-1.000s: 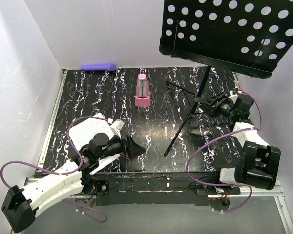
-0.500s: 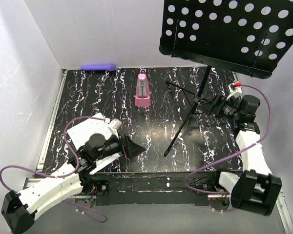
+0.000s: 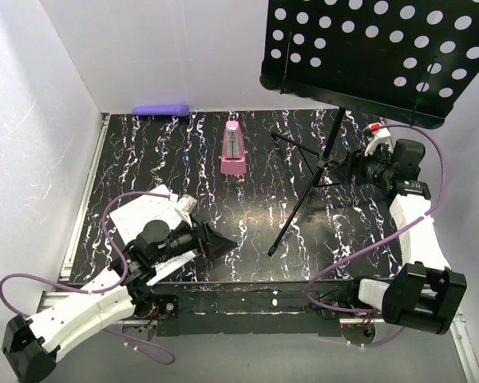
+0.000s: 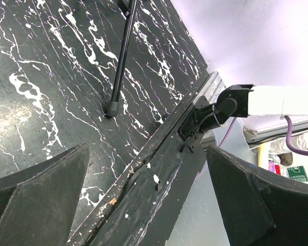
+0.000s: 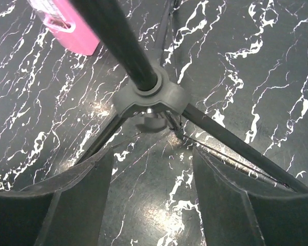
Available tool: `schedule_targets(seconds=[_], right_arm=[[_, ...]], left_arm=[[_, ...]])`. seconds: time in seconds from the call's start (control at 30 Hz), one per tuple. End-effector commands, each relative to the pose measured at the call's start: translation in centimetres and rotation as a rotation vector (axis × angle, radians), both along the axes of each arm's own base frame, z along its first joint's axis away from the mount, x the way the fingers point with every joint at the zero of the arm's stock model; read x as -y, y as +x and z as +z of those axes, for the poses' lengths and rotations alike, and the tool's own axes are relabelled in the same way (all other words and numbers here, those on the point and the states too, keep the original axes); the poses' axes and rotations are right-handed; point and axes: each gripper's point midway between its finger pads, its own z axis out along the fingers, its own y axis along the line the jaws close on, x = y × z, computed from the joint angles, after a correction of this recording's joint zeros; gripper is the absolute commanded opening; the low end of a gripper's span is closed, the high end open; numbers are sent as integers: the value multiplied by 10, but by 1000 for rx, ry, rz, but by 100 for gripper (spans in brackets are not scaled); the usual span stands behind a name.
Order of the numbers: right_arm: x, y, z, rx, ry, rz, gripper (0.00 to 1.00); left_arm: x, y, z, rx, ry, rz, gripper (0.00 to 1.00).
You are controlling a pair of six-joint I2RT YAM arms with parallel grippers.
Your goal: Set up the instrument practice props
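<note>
The black music stand stands at the right, its perforated desk (image 3: 375, 56) high over its tripod hub (image 3: 323, 163). The pink metronome (image 3: 234, 149) stands upright left of it. White sheet-music pages (image 3: 140, 214) lie at the near left, partly hidden under my left arm. My right gripper (image 3: 347, 167) is open and empty just right of the hub, not touching it. In the right wrist view the hub (image 5: 149, 92) sits ahead of the open right gripper (image 5: 153, 205), with the metronome (image 5: 66, 20) beyond. My left gripper (image 3: 219, 239) is open and empty near the front edge.
A purple cylinder (image 3: 161, 109) lies against the back wall. White walls close in the left, back and right sides. In the left wrist view a tripod leg (image 4: 122, 56) ends at its foot (image 4: 111, 108) near the table's front rail (image 4: 159, 154).
My right arm has swung farther back along the right wall, its gripper staying beside the tripod hub. My left gripper has barely moved. The stand and metronome have not moved.
</note>
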Motion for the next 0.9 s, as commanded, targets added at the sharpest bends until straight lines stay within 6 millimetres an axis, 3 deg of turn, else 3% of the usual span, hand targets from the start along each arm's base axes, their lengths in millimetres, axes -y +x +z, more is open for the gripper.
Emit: schedule_targets(seconds=[0.0, 0.3, 0.5, 0.67, 0.87], right_arm=[[0, 13, 15, -3, 9, -52, 70], [-9, 27, 4, -13, -32, -80, 65], [-8, 37, 2, -21, -49, -95, 56], [-13, 37, 1, -21, -49, -76, 48], [-16, 38, -1, -24, -48, -65, 45]], left_arm=[[-1, -2, 2, 12, -17, -5, 98], [0, -2, -2, 2, -12, -10, 98], [-1, -3, -4, -1, -16, -5, 98], [-1, -2, -6, -5, -12, -5, 98], [-1, -2, -5, -5, -12, -3, 98]])
